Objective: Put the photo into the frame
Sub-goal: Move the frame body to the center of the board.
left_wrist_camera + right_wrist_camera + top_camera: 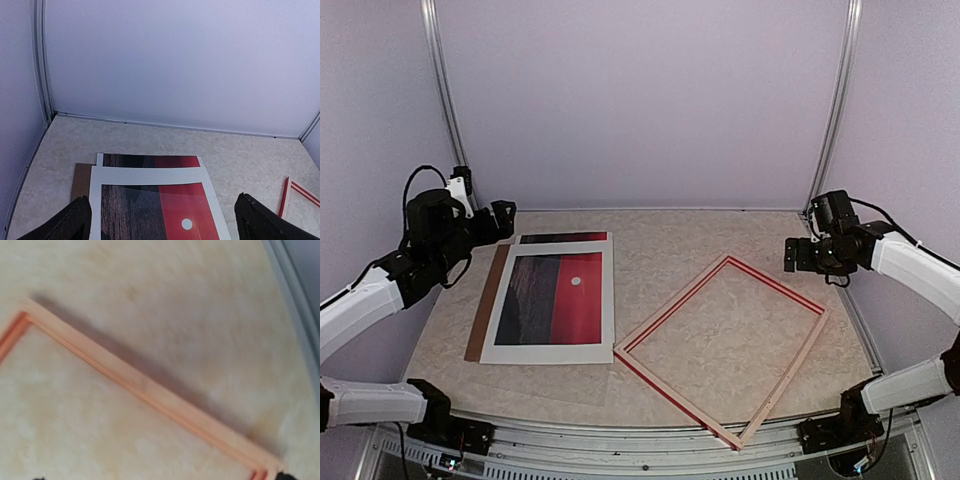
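The photo (555, 298), half dark, half red with a white dot, lies flat on the left of the table under a white mat (550, 350). A strip of it pokes out past the mat's far edge. The frame (782, 378) lies flat and empty, turned like a diamond, right of centre. My left gripper (500, 220) hovers open above the photo's far-left corner. In the left wrist view the photo (150, 210) shows between its wide-spread fingers (70, 225). My right gripper (790, 255) hangs open above the frame's far right rail (145, 385), holding nothing.
A brown backing board (485, 300) sticks out from under the mat's left side. Pale walls with metal posts (445, 100) close in the table's back and sides. A metal rail (650, 440) runs along the near edge between the arm bases.
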Robot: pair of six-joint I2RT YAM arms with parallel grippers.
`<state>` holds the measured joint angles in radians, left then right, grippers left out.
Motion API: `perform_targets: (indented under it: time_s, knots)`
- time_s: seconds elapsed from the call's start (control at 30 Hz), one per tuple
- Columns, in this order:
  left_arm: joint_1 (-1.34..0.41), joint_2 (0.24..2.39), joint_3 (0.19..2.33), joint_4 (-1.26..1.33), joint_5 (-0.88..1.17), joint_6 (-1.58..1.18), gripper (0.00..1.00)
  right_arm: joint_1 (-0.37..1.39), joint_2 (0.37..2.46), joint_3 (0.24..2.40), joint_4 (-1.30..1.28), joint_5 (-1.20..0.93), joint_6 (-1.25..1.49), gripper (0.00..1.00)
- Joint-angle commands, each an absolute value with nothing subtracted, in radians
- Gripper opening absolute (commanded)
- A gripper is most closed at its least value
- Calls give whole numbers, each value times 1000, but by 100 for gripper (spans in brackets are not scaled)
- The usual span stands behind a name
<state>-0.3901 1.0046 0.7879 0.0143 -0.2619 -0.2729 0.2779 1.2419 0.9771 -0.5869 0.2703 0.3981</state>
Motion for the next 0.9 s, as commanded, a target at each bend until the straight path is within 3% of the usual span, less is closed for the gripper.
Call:
perform_targets:
  time_s: [0.0, 0.3, 0.53, 0.63, 0.87]
  knots:
    - [-406, 1022, 799, 16, -224, -296, 99, 189, 1226, 883, -624, 131, 520, 100]
    - [-415, 1038, 806, 23, -185, -319, 99, 67, 1165, 621, -475, 6, 693, 99]
    - [-416, 1036, 806, 17, -193, -308, 99, 41, 1184, 527, -405, 34, 701, 90]
    - [-415, 1034, 810, 14, -194, -305, 99, 40, 1231, 523, -365, 12, 685, 81]
    - [-414, 1037, 814, 3, -202, -303, 99, 40, 1352, 597, -321, 89, 606, 40]
